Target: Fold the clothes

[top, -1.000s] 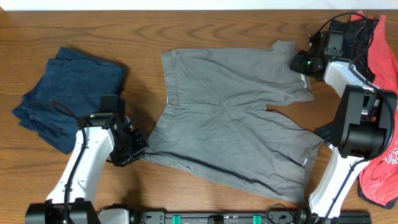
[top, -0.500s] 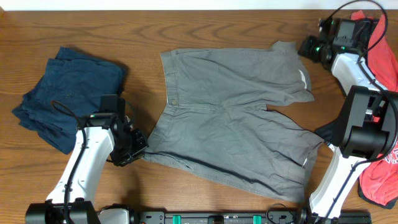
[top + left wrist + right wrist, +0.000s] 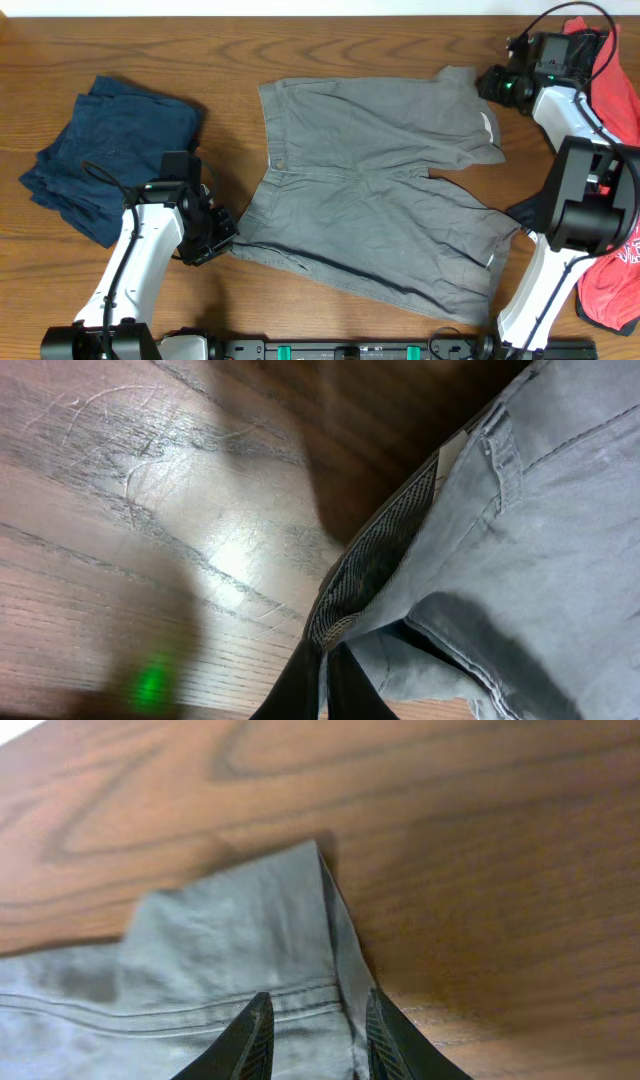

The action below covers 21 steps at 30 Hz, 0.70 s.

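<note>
The grey shorts lie spread flat mid-table, waistband to the left, legs to the right. My left gripper is at the near-left waistband corner. In the left wrist view it is shut on the waistband edge of the shorts, whose patterned inner lining shows. My right gripper sits just off the far-right leg corner. Seen from the right wrist, it hovers open above the hem of the shorts, with fabric visible between its fingertips.
A crumpled navy garment lies at the left. A red garment hangs along the right edge behind the right arm, with a dark patterned one under it. Bare wood surrounds the shorts.
The right gripper left the far-right leg hem, moved back and right, and its jaws have opened. The left gripper and shorts stay as they were.
</note>
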Motion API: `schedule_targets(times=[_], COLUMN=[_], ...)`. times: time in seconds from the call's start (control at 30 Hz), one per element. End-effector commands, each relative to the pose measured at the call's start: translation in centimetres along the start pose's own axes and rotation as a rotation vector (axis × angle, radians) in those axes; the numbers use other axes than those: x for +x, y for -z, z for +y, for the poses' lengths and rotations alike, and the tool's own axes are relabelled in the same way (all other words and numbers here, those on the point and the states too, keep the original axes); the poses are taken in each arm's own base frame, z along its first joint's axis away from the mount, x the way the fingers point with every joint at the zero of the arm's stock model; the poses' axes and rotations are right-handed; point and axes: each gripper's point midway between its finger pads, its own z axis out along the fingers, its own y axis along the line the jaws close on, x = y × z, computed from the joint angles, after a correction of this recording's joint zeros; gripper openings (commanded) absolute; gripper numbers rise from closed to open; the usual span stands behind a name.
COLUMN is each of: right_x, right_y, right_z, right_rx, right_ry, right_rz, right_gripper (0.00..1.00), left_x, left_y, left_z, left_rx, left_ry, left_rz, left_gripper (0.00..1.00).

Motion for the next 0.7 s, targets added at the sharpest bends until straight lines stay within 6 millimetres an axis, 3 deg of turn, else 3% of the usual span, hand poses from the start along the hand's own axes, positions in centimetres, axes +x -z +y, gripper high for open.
schedule_targets(times=[0.0,0.17,0.37,0.5,0.67], right_x=[2.6,4.1,3.5,3.2,2.5], right_y=[-2.3,-3.8,-3.9,-3.7,-3.0], right_z=[0.4,0.5,0.9,1.1,1.0], right_rx=[-0.028,-0.045,-0.057,-0.061,-0.059], right_ry=[0.026,0.024,0.035,0.037,0.028], right_rz=[0.064,0.097,0.071,0.064,0.049], right_gripper=[0.28,0.28,0.25,0.18,0.01], left_x=[-0.6,-0.6,-0.6,-0.6,-0.6], left_y=[0.5,0.5,0.5,0.5,0.5], left_z=[-0.2,-0.1,-0.2,-0.2,-0.2], left_rx=[0.002,0.002,0.002,0.002,0.002], left_ry=[-0.003,-0.003,-0.003,-0.003,-0.003], left_rz=[-0.024,-0.023,-0.023,-0.023,-0.023], left_gripper=[0.06,0.06,0.06,0.06,0.06])
